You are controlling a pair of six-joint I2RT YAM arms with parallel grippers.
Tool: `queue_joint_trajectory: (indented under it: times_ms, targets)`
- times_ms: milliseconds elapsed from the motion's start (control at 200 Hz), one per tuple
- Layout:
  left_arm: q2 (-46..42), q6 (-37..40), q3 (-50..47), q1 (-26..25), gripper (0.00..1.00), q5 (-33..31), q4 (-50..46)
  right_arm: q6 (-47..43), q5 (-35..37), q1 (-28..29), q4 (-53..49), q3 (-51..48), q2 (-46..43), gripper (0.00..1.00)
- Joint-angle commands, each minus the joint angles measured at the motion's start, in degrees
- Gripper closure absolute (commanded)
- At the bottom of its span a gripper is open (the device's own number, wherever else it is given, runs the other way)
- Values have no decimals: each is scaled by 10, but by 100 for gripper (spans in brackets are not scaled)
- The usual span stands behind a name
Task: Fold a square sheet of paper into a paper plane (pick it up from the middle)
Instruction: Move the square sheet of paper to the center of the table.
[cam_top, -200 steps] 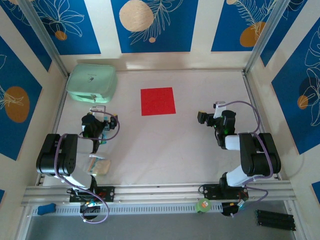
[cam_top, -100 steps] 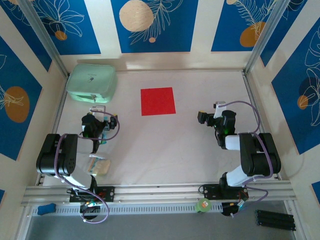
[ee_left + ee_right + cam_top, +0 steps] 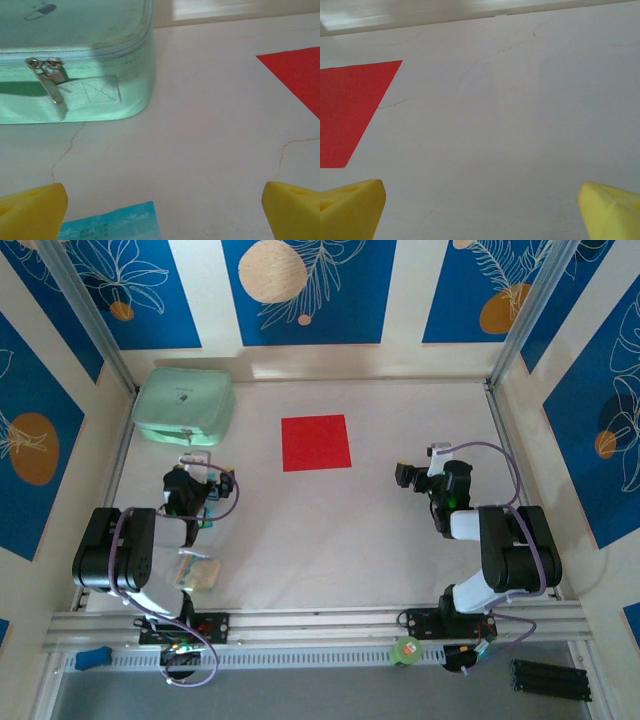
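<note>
The square sheet of paper (image 3: 316, 442) is bright red and lies flat and unfolded on the white table, at the middle back. Its far-left corner shows at the right of the left wrist view (image 3: 297, 75), and its right part at the left of the right wrist view (image 3: 350, 110). My left gripper (image 3: 196, 460) hovers left of and nearer than the sheet, open, yellow fingertips (image 3: 32, 210) wide apart with nothing between them. On the other side of the sheet, my right gripper (image 3: 439, 453) is likewise open and empty, fingertips (image 3: 610, 212) spread. The paper plane is out of view.
A mint-green zipped case (image 3: 184, 406) sits at the back left, just ahead of the left gripper (image 3: 75, 60). A small pale packet (image 3: 197, 571) lies by the left arm's base; a blue-printed edge (image 3: 110, 225) shows under the left gripper. Walls enclose the table.
</note>
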Motion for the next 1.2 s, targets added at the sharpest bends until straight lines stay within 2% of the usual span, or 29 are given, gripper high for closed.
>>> queue_joint_trajectory:
  times_ms: [0, 85, 200, 280, 390, 500, 595, 690, 835, 1000, 1191]
  targets:
    - [-18, -11, -23, -2, 1, -30, 39, -16, -5, 4, -10, 7, -23, 1]
    - [-62, -18, -22, -2, 1, -62, -1, -23, 13, 15, -58, 18, -67, 1]
    - [-133, -26, -1, -2, 0, -82, -101, -12, 74, 32, -161, 53, -119, 1]
    - [-187, -60, 32, -1, 1, -85, -198, 34, 121, 45, -260, 98, -144, 1]
    - [-263, -125, 77, -3, 1, -51, -303, 124, 153, 50, -443, 190, -158, 1]
    - [-313, -194, 115, -3, 1, -34, -394, 186, 131, 56, -565, 266, -140, 1]
    - [-336, -228, 148, -3, 1, -18, -479, 225, 54, 59, -599, 304, -120, 1]
    - [-349, -227, 163, -3, 1, 1, -526, 252, -42, 71, -589, 330, -85, 1]
    - [-371, -231, 147, -2, 1, 11, -531, 274, -84, 134, -597, 408, 15, 1]
    - [-371, -211, 150, -2, 1, 40, -542, 297, -81, 200, -644, 538, 155, 0]
    - [-368, -209, 148, -2, 1, 42, -539, 318, -53, 229, -670, 669, 289, 1]
